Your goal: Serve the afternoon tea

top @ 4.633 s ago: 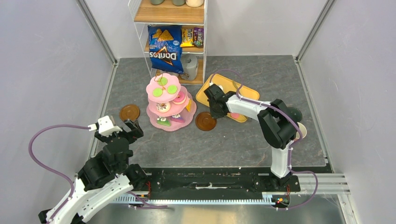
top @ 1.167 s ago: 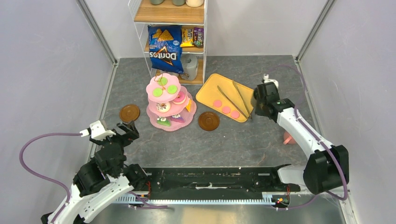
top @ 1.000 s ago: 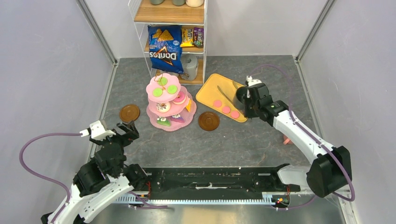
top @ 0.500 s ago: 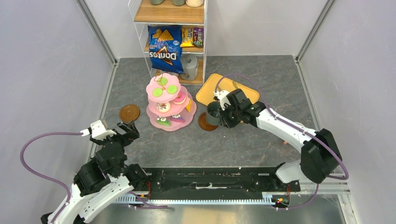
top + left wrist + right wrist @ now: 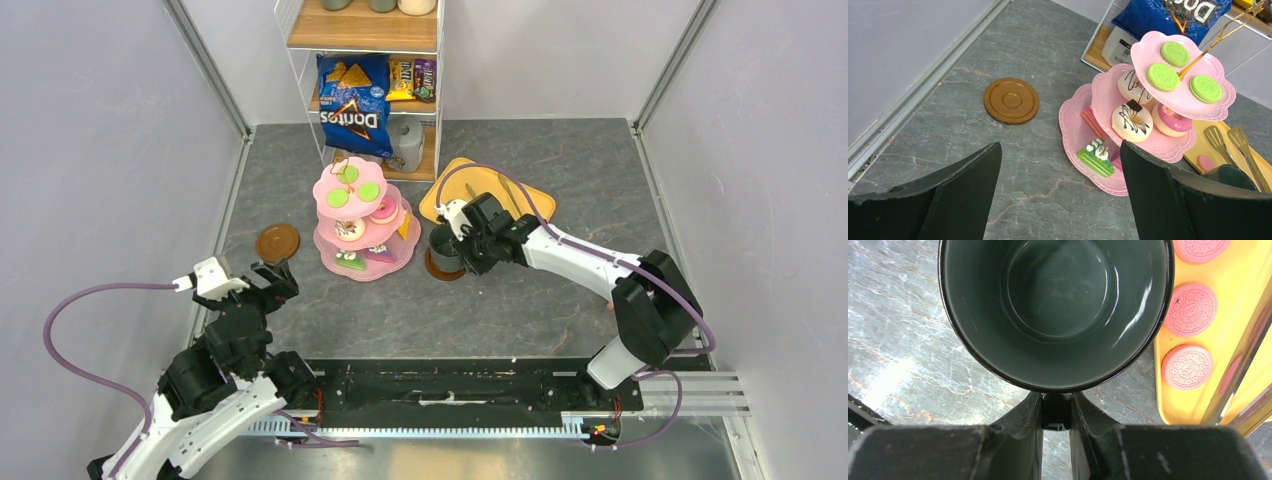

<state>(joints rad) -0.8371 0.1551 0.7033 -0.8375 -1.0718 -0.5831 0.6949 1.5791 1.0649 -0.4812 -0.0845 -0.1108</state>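
My right gripper (image 5: 458, 241) is shut on the handle of the dark-green mug (image 5: 443, 245), which it holds upright over the brown saucer (image 5: 434, 267) right of the stand; I cannot tell if they touch. The right wrist view looks down into the empty mug (image 5: 1055, 310), fingers (image 5: 1023, 422) clamping its handle. The pink three-tier stand (image 5: 362, 222) carries green macarons, donuts and cake slices; it also shows in the left wrist view (image 5: 1148, 115). Pink macarons (image 5: 1192, 310) lie on the yellow tray (image 5: 520, 205). My left gripper (image 5: 1058, 200) is open and empty, near the table's left front. The pink mug is hidden.
A second brown saucer (image 5: 277, 241) lies left of the stand, also in the left wrist view (image 5: 1011, 100). Metal tongs (image 5: 1235, 145) lie on the tray. A shelf unit with a blue Doritos bag (image 5: 352, 103) stands at the back. Grey walls close both sides.
My right arm swung from the far right side leftward across the tray with the dark-green mug and brought it over the saucer by the stand. The left arm drew back slightly earlier, then stayed still.
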